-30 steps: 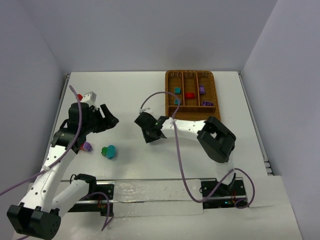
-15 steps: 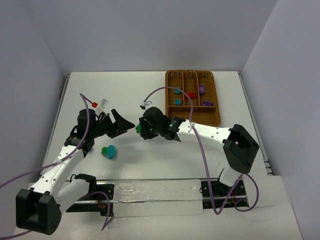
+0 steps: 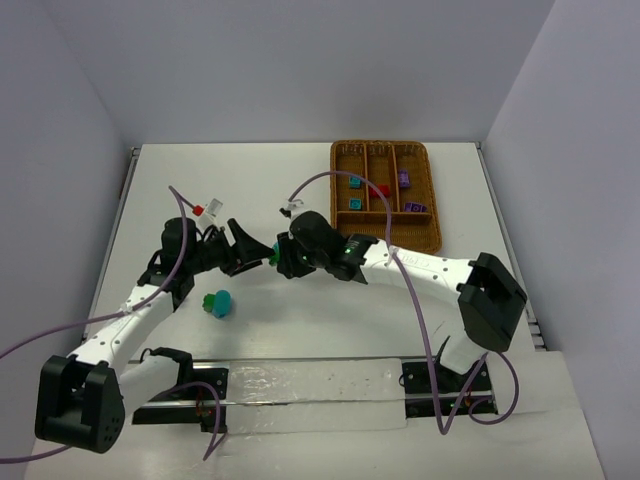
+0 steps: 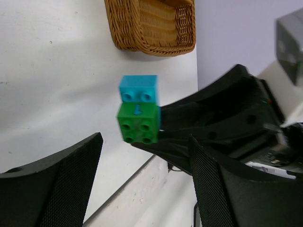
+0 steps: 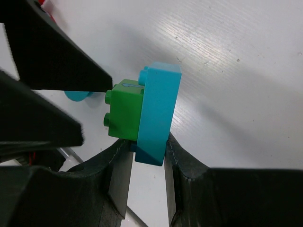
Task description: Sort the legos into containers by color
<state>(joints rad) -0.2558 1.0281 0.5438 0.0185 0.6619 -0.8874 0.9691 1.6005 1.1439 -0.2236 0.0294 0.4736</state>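
My right gripper [image 5: 147, 147] is shut on a teal-blue lego [image 5: 158, 113] that has a green lego [image 5: 125, 111] stuck to it. It holds the pair above the table at centre left [image 3: 274, 256]. My left gripper [image 3: 250, 252] is open and empty, and it faces this pair. In the left wrist view the pair [image 4: 138, 116] hangs just past the left gripper's fingers [image 4: 57, 184]. Another teal and green lego clump [image 3: 216, 302] lies on the table. The wicker tray [image 3: 436, 200] holds teal-blue, red and purple legos in its slots.
The tray's near corner shows in the left wrist view [image 4: 151, 23]. The left arm's purple cable [image 3: 60, 345] loops at the left. The right arm's purple cable [image 3: 415, 310] trails over the table. The base rail [image 3: 300, 385] runs along the near edge.
The right gripper has come left holding the teal and green pair. The left gripper has swung right and now faces it closely, still open.
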